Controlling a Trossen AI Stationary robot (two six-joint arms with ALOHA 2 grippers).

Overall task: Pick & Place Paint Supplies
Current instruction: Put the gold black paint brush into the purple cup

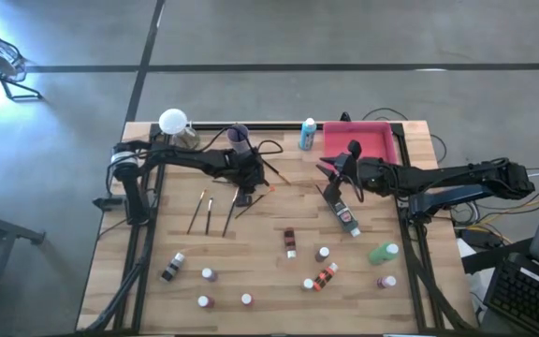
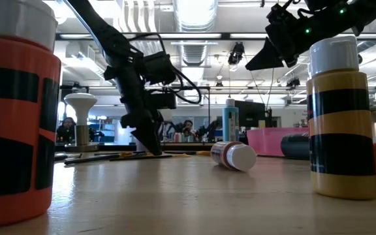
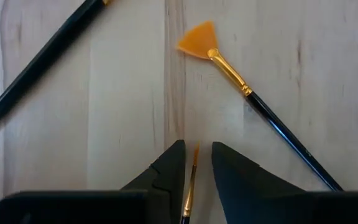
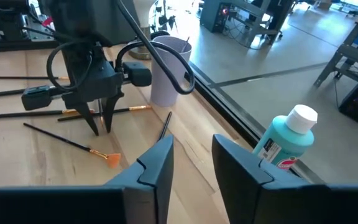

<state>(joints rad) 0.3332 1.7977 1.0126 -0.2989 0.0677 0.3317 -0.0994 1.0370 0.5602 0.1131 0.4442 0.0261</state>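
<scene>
My left gripper (image 3: 197,152) points straight down at the table's middle (image 1: 243,194), open. Its fingertips stand on either side of a thin brush with a gold ferrule and orange tip (image 3: 191,180); I cannot tell whether they touch it. An orange fan brush (image 3: 199,40) lies flat just beyond, and a dark handle (image 3: 36,65) crosses beside it. My right gripper (image 4: 191,155) hangs open and empty above the table in front of the pink tray (image 1: 333,173). More brushes (image 1: 209,215) lie on the left half. Small white-capped bottles (image 1: 290,240) are scattered near the front edge.
A lilac cup (image 1: 239,138) and a teal bottle (image 1: 308,134) stand at the far edge, with the pink tray (image 1: 368,140) beside them. A bottle lies on its side (image 1: 346,218) below the right gripper, and a green one lies toward the right edge (image 1: 383,251). A white lamp (image 1: 173,122) stands far left.
</scene>
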